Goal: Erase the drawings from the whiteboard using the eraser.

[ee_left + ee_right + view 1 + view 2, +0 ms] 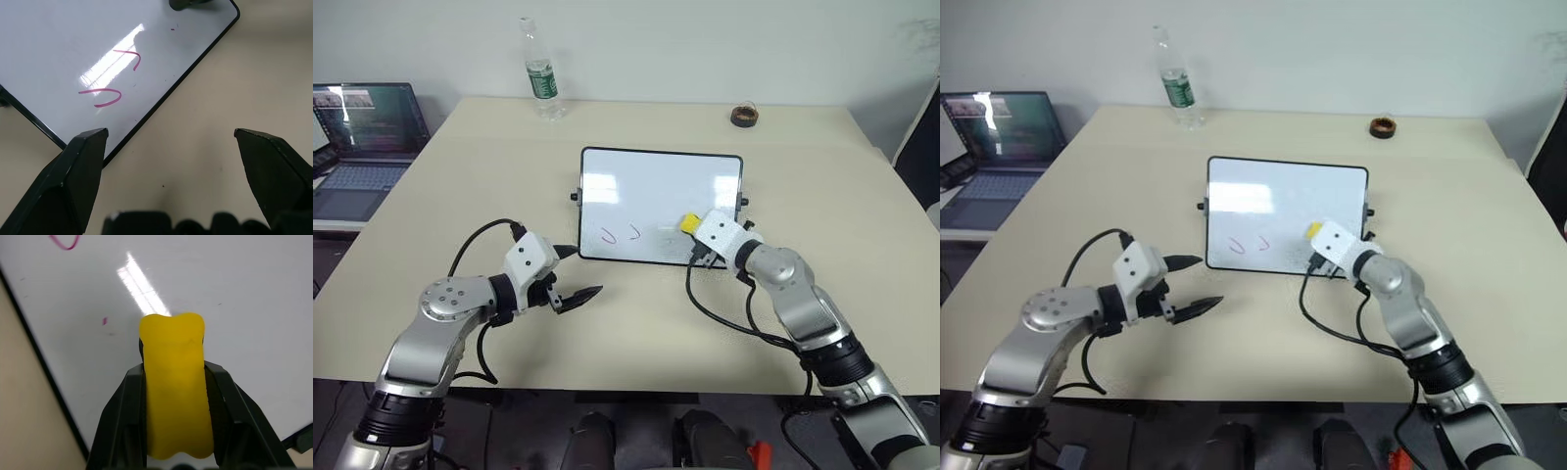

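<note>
The whiteboard (661,186) stands tilted up in the middle of the table. Two red drawings (620,234) sit near its lower left corner, and the left wrist view shows them as hooked strokes (115,95). A tiny red speck (104,321) is left on the board close to the eraser. My right gripper (693,227) is shut on the yellow eraser (175,382), at the board's lower right part, to the right of the drawings. My left gripper (576,276) is open over the bare table just in front of the board's lower left corner, holding nothing.
A clear plastic bottle (541,73) stands at the table's far edge on the left. A dark tape roll (744,116) lies at the far right. A laptop (362,137) sits open on a side surface to the left. Cables hang from both wrists.
</note>
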